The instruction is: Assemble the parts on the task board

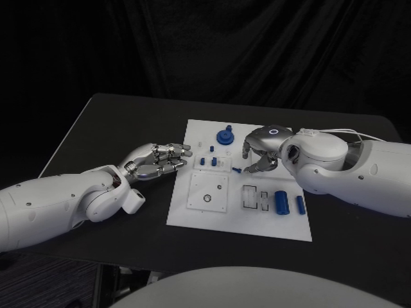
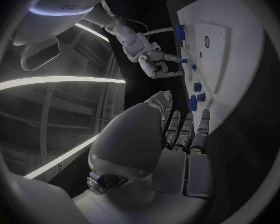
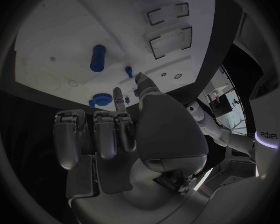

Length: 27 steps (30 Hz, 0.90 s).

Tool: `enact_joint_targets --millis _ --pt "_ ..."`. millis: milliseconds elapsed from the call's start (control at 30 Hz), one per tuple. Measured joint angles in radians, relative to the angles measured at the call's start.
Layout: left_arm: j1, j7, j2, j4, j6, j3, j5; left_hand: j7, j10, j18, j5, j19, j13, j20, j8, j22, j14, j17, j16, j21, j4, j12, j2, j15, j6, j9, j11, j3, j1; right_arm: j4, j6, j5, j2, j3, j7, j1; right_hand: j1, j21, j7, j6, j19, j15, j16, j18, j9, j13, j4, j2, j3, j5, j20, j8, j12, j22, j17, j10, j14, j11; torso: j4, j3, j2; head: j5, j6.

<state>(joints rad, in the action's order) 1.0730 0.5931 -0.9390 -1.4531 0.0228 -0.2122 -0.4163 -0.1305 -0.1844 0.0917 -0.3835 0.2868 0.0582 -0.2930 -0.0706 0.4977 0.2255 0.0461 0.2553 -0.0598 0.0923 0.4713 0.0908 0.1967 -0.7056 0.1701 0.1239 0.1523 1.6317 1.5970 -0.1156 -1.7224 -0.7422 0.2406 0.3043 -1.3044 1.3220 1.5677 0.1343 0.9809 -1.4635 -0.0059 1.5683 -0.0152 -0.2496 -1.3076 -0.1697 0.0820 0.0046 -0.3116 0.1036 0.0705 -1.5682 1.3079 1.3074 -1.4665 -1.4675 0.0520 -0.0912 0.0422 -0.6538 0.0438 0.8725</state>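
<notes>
The white task board lies mid-table. On it stand a blue gear-like part, several small blue pegs and two blue cylinders at its right side. My right hand hangs over the board's upper middle, thumb and one finger stretched down and apart, the others curled. Their tips are close to a small blue peg, also seen as peg, with nothing between them. My left hand sits at the board's left edge, fingers loosely bent side by side, holding nothing.
The board carries a square plate with a round hole and rectangular slots. Black table surrounds it, and its far edge meets a dark curtain. My right forearm crosses the table's right side.
</notes>
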Motion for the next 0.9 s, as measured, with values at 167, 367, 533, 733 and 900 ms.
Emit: enact_joint_targets --millis 167,367,533,733,900 --pt "-0.001 0.0 0.003 0.003 -0.001 0.0 0.0 0.0 0.0 0.0 0.0 0.0 0.0 0.0 0.0 0.0 0.0 0.0 0.0 0.0 0.0 0.0 0.0 0.0 0.0 0.0 0.0 0.0 0.0 0.0 0.062 -0.01 0.011 0.0 0.012 0.0 -0.003 0.0 0.0 -0.007 0.0 0.0 0.0 0.0 0.008 0.0 0.003 -0.003 0.011 0.0 0.0 0.0 0.0 0.0 0.0 0.0 0.0 0.0 0.0001 -0.0017 -0.001 -0.002 0.0" --pt "-0.005 0.0 0.007 0.007 -0.002 0.0 0.0 0.0 0.0 0.0 0.0 0.0 0.0 0.0 0.0 0.0 0.0 0.0 0.0 0.0 0.0 0.0 0.0 0.0 0.0 0.0 0.0 0.0 0.0 -0.006 0.109 -0.012 0.032 0.0 0.019 0.0 0.002 0.0 0.0 -0.007 0.0 0.0 0.0 0.0 0.016 0.0 0.012 -0.009 0.029 -0.045 0.0 0.0 0.0 0.0 0.0 0.0 0.0 0.0 0.0015 -0.0018 -0.002 -0.004 0.0" --pt "-0.011 0.0 0.008 0.007 -0.003 0.0 0.0 0.0 0.0 0.0 0.0 0.0 0.0 0.0 0.0 0.0 0.0 0.0 0.0 0.0 0.0 0.0 0.0 0.0 0.0 0.0 0.0 0.0 0.0 -0.022 0.119 -0.012 0.053 0.0 0.02 0.0 0.006 0.0 -0.008 0.009 0.0 0.0 0.0 0.0 0.024 0.0 0.021 -0.013 0.054 -0.096 0.0 0.0 0.0 0.0 0.0 0.0 0.0 0.0 0.0027 -0.0014 -0.001 -0.005 0.0" --pt "-0.014 0.001 0.006 0.007 -0.003 0.0 0.0 0.0 0.0 0.0 0.0 0.0 0.0 0.0 0.0 0.0 0.0 0.0 0.0 0.0 -0.003 0.0 0.0 0.0 0.0 0.0 0.0 0.003 0.0 -0.042 0.117 -0.011 0.073 0.0 0.024 0.0 0.0 0.0 -0.012 0.013 0.0 0.0 0.0 0.0 0.032 0.0 0.018 -0.018 0.073 -0.136 0.0 0.0 0.0 0.0 0.0 0.0 0.0 0.0 0.0039 -0.0008 -0.001 -0.003 0.0" --pt "-0.014 0.001 0.005 0.006 -0.003 0.0 0.0 0.0 0.0 0.0 0.0 0.0 0.0 0.0 0.0 0.0 0.0 0.0 0.0 0.0 -0.003 0.0 0.0 0.0 0.0 0.0 0.0 0.003 0.0 -0.056 0.117 -0.011 0.089 0.0 0.033 0.001 -0.005 0.0 -0.009 0.016 0.0 0.0 0.0 0.0 0.035 0.0 0.017 -0.024 0.083 -0.152 0.0 0.0 0.0 0.0 0.0 0.0 0.0 0.0 0.0051 -0.0007 -0.001 -0.003 0.0"
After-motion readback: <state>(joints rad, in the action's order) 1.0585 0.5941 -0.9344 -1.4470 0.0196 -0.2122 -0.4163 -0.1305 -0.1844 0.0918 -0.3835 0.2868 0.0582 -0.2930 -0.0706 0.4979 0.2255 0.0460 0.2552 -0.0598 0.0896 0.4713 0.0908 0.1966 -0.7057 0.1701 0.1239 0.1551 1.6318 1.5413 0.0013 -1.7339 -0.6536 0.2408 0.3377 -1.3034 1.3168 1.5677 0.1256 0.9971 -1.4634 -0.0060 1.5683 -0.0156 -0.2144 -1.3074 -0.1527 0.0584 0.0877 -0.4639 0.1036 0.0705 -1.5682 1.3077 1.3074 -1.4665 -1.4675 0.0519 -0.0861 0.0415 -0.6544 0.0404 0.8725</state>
